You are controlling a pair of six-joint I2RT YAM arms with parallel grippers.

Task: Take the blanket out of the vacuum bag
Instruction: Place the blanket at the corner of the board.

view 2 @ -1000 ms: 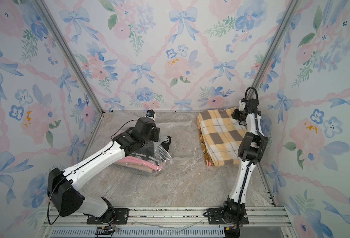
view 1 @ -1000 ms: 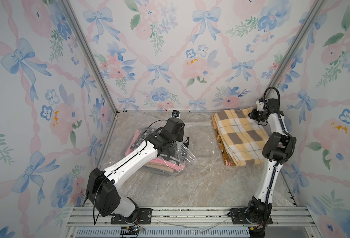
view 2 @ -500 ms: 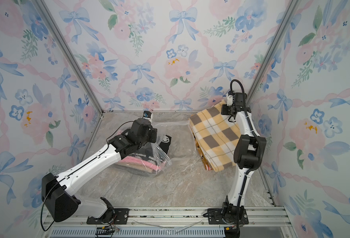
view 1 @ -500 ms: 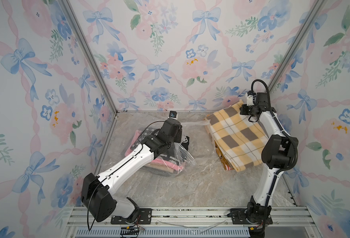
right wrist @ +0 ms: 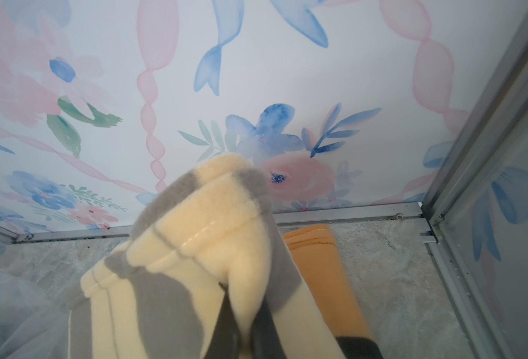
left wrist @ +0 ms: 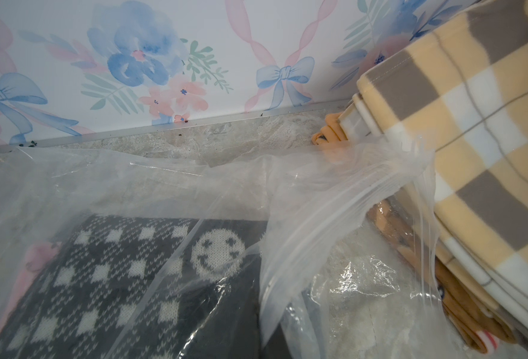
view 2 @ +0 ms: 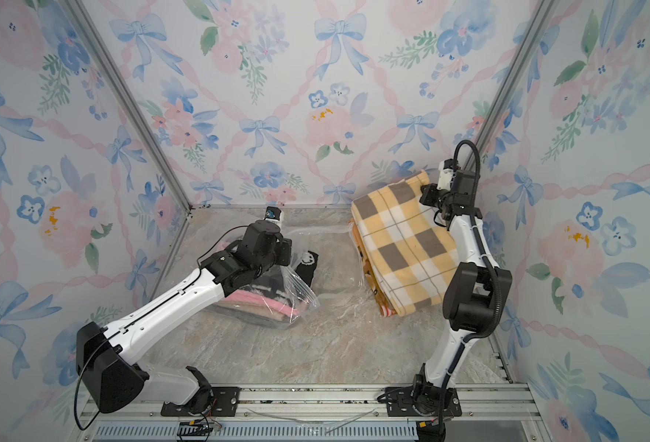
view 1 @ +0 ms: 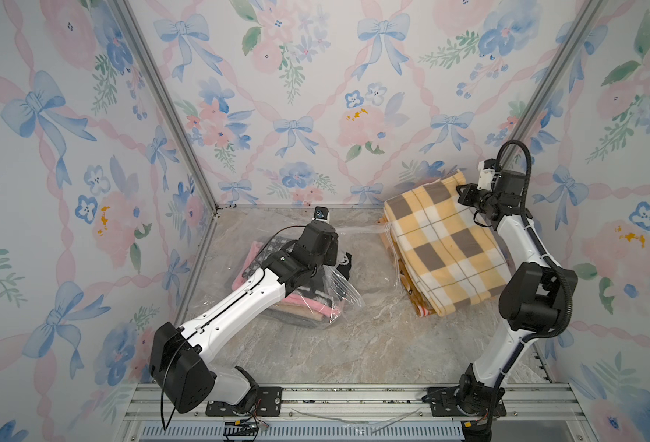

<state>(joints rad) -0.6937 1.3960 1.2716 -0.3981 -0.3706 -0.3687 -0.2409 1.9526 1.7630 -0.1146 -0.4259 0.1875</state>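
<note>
The yellow, grey and white plaid blanket (view 1: 442,245) (view 2: 403,245) lies folded at the back right, its far corner raised off the pile. My right gripper (view 1: 461,190) (view 2: 424,189) is shut on that corner; in the right wrist view the fleece (right wrist: 179,264) bunches between the dark fingers (right wrist: 225,329). The clear, crinkly vacuum bag (view 1: 354,229) (left wrist: 318,192) stretches from the left pile to the blanket's left side. My left gripper (left wrist: 267,345) is shut on a fold of the bag's plastic, over the left pile.
Inside the plastic under my left arm sits a stack of folded cloths: a black knit with a smiley face (left wrist: 216,251), with pink and beige layers (view 1: 316,310) below. An orange cloth (right wrist: 315,248) lies under the plaid blanket. Floral walls close in on three sides.
My right gripper has shut on the blanket's far corner and lifted it up and to the left, tilting the blanket. My left arm has shifted slightly, still holding the plastic.
</note>
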